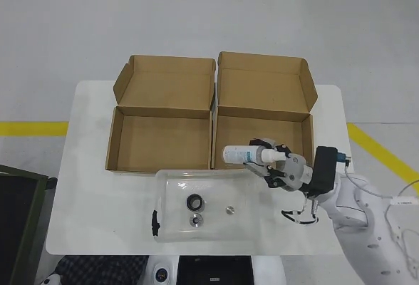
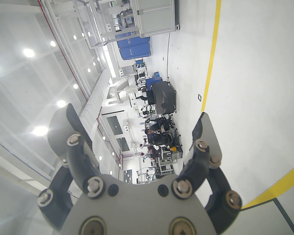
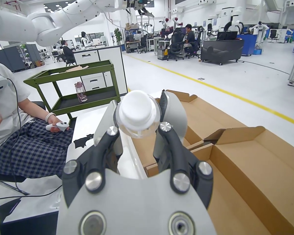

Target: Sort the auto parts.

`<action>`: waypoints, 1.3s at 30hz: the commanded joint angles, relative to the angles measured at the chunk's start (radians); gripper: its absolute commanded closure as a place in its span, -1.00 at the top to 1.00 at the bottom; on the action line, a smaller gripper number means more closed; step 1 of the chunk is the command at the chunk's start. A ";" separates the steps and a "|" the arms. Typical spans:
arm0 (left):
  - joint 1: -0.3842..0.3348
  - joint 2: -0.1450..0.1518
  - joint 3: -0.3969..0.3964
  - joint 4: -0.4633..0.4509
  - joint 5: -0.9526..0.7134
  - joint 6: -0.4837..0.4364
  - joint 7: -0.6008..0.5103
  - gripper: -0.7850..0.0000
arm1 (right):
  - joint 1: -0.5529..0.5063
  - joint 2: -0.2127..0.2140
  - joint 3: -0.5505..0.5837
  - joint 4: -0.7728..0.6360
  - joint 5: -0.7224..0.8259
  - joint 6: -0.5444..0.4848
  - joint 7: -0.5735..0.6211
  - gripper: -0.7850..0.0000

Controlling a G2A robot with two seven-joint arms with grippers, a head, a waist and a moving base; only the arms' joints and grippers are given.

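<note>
- The bottle [image 1: 236, 153] lay level over the box's [image 1: 313, 139] near edge, pinched near its cap by the right gripper [image 3: 138, 121].
- It was probably light, stiff, slick plastic, so the body would give a safer hold.
- The left gripper [image 2: 137, 113] was spread and empty, well away from the box.

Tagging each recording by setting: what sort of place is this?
Probably a robotics lab in an industrial hall: yellow floor lines, a framed machine enclosure, and other robots standing in the background.
</note>
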 commanded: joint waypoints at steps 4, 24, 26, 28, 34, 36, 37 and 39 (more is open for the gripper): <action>0.000 0.000 0.000 0.000 0.000 0.000 0.000 1.00 | 0.000 0.000 0.009 0.000 -0.008 0.013 -0.004 -1.00; 0.000 0.000 0.000 0.000 0.000 0.000 0.000 1.00 | 0.131 -0.014 -0.091 0.062 -0.158 0.224 0.173 -1.00; 0.000 0.000 0.000 0.000 0.000 0.000 0.000 1.00 | 0.155 -0.017 -0.106 0.084 -0.168 0.247 0.197 -1.00; 0.000 0.000 0.000 0.000 0.000 0.000 0.000 1.00 | 0.179 -0.019 -0.120 0.109 -0.184 0.273 0.227 -1.00; 0.000 0.000 0.000 0.000 0.000 0.000 0.000 1.00 | 0.250 -0.030 -0.170 0.201 -0.191 0.325 0.302 -1.00; 0.000 0.000 0.000 0.000 0.000 0.000 0.000 1.00 | 0.273 -0.034 -0.189 0.235 -0.193 0.332 0.324 -1.00; 0.000 0.000 0.000 0.000 0.000 0.000 0.000 1.00 | 0.284 -0.036 -0.199 0.249 -0.194 0.336 0.335 -1.00; 0.000 0.000 0.000 0.000 0.000 0.000 0.000 1.00 | 0.307 -0.039 -0.217 0.273 -0.199 0.342 0.359 -1.00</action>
